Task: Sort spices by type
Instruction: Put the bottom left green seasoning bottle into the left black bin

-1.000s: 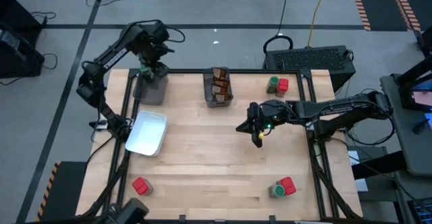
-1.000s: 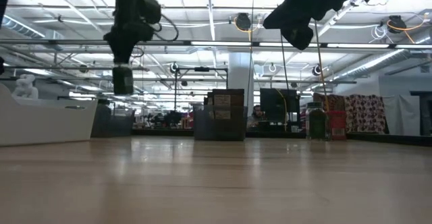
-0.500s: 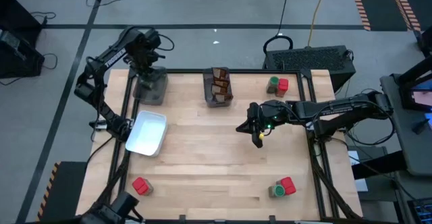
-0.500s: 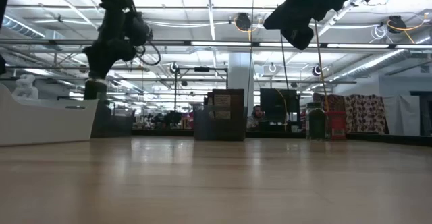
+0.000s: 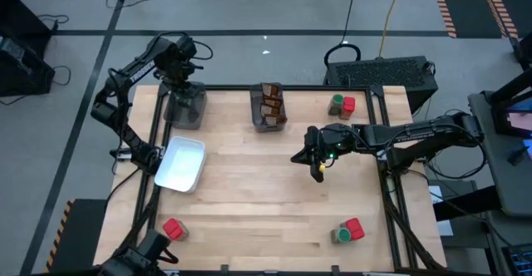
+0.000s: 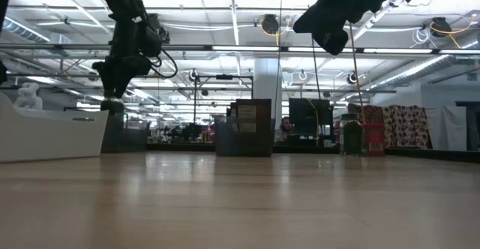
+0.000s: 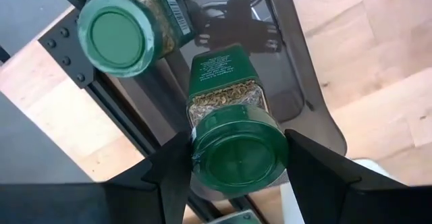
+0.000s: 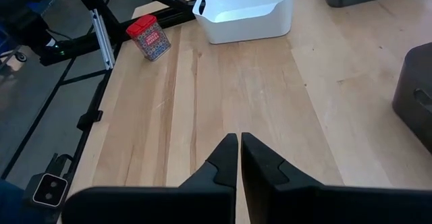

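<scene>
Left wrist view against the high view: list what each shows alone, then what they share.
Left wrist only: the left gripper shut on a green-lidded jar, and a second jar lying in the bin.
High only: the middle bin of packets, red containers, and the right gripper, shut.
Both: the grey bin at the table's far left corner, and the white tray.

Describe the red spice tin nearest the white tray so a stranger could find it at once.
Start at the white tray on the table's left side in the high view. Go from it toward the near edge of the table, to the near-left corner: the red tin stands there by itself. The other two red tins, at the far-right and near-right corners, each sit beside a green-lidded jar; this one has none.
</scene>
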